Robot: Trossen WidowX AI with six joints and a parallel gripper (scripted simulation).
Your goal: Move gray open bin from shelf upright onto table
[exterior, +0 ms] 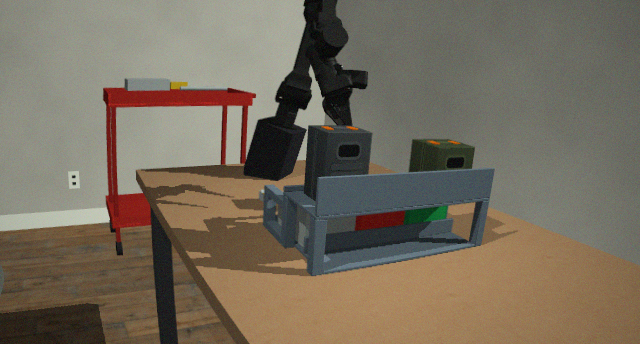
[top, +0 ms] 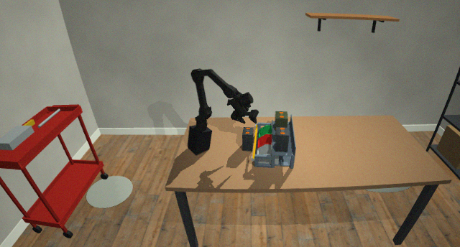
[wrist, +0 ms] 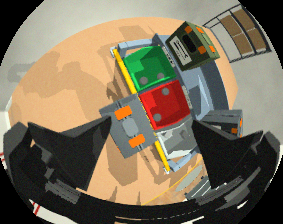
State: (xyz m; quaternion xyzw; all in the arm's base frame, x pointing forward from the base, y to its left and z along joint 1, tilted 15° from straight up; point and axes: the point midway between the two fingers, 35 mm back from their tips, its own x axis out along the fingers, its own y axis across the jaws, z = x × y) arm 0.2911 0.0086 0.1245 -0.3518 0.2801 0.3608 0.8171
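Observation:
A small blue-gray shelf rack (top: 274, 143) stands on the wooden table (top: 309, 154). On it a row of open bins sits side by side: a green bin (wrist: 146, 68), a red bin (wrist: 166, 104) and a gray bin (wrist: 173, 143), which also shows in the exterior view (exterior: 340, 225). I cannot make out any parts inside the gray bin. My gripper (top: 247, 117) hangs open and empty above the rack's left side, apart from it. In the wrist view its fingers frame the red and gray bins from above.
A dark gray box with orange dots (top: 248, 138) stands just left of the rack, under the gripper. Another dark box (top: 282, 139) and an olive box (top: 281, 118) stand at the rack. A red cart (top: 43, 161) stands left of the table. A wall shelf (top: 352, 17) hangs far right.

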